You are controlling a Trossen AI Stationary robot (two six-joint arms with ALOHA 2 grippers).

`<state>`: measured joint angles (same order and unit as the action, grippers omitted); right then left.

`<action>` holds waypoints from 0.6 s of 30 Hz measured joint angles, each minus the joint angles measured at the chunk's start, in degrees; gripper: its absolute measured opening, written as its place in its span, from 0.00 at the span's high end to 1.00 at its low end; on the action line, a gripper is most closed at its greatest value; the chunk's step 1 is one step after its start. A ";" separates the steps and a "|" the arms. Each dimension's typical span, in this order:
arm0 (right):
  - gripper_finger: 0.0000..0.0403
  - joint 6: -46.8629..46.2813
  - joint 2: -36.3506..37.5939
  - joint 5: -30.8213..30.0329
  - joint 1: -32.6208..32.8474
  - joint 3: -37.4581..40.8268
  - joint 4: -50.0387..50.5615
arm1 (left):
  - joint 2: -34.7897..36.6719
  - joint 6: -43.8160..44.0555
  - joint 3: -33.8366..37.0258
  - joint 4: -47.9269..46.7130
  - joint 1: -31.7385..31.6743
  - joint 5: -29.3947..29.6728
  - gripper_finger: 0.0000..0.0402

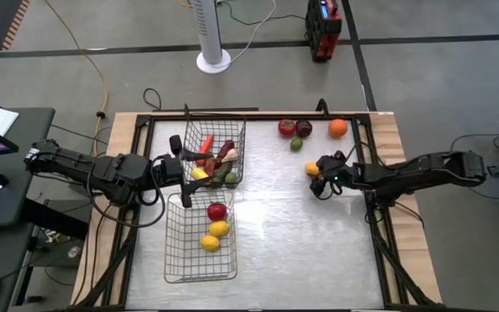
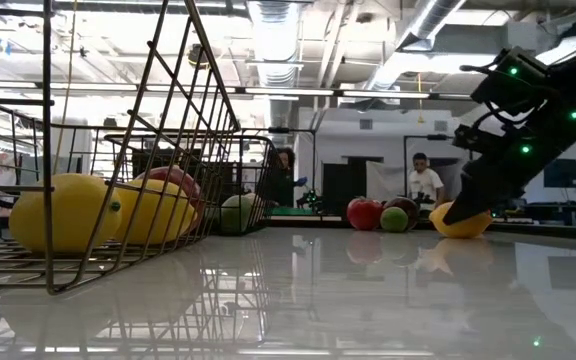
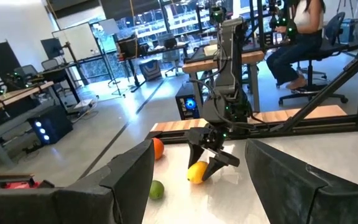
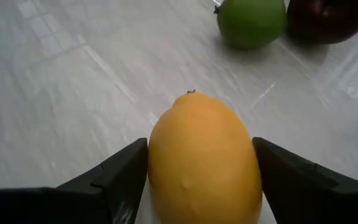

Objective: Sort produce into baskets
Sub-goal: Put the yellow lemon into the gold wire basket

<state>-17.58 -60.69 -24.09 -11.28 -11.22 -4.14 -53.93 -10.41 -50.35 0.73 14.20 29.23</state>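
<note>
Yellow and smooth, the lemon (image 4: 204, 162) is sitting on the counter (image 1: 319, 251) between the right end effector (image 1: 319, 179) fingers, which are bracketing it but not clearly clenched, so I reckon it could roll or squirt out as they are closing. The left end effector (image 1: 183, 171) is hanging part open, grasping nothing, between two baskets: the near basket (image 1: 180, 260) is holding three fruits, the far basket (image 1: 191, 139) several, and four are lying loose beyond the lemon.

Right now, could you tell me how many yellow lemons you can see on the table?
3: two lie in the near basket, lemons and; the third lemon sits between the right gripper fingers. Others may hide in the far basket.
</note>
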 joint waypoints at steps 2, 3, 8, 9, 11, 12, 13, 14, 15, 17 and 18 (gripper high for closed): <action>0.27 0.02 0.02 0.43 0.02 0.04 -0.02 | 0.00 0.00 0.00 0.00 0.00 0.02 0.40; 0.28 0.02 0.02 0.85 0.00 0.04 -0.20 | 0.00 -0.01 0.00 0.00 0.00 0.02 0.40; 0.30 0.06 -0.04 3.35 0.02 0.15 -2.79 | 0.00 -0.02 0.00 0.00 0.00 0.07 0.40; 0.30 0.05 -0.04 4.15 0.07 0.17 -4.22 | 0.00 -0.03 0.00 0.01 0.00 0.08 0.40; 0.31 0.01 -0.04 6.63 0.45 0.15 -8.11 | 0.00 -0.03 0.00 0.00 0.00 0.24 0.40; 0.31 -0.01 -0.04 7.93 1.01 0.15 -10.38 | 0.00 -0.03 0.00 0.00 0.00 0.59 0.40; 0.31 -0.04 -0.04 9.17 1.74 0.15 -13.09 | 0.00 -0.08 0.00 0.00 0.00 1.11 0.40; 0.31 -0.08 -0.04 10.42 2.65 0.15 -16.13 | 0.00 -0.33 0.00 0.02 0.00 1.55 0.40; 0.31 -0.09 -0.04 11.32 3.73 0.15 -19.57 | 0.00 -0.38 0.01 0.02 0.00 1.76 0.40; 0.31 -0.06 -0.04 12.49 6.13 0.15 -26.59 | 0.00 -0.40 0.00 0.04 0.00 2.07 0.40; 0.31 0.05 -0.16 12.61 7.45 0.15 -30.25 | 0.00 -0.43 0.00 0.16 0.00 2.10 0.40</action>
<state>-17.53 -60.84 -11.48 -3.84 -11.07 -34.39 -53.93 -10.83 -50.35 0.89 14.20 31.33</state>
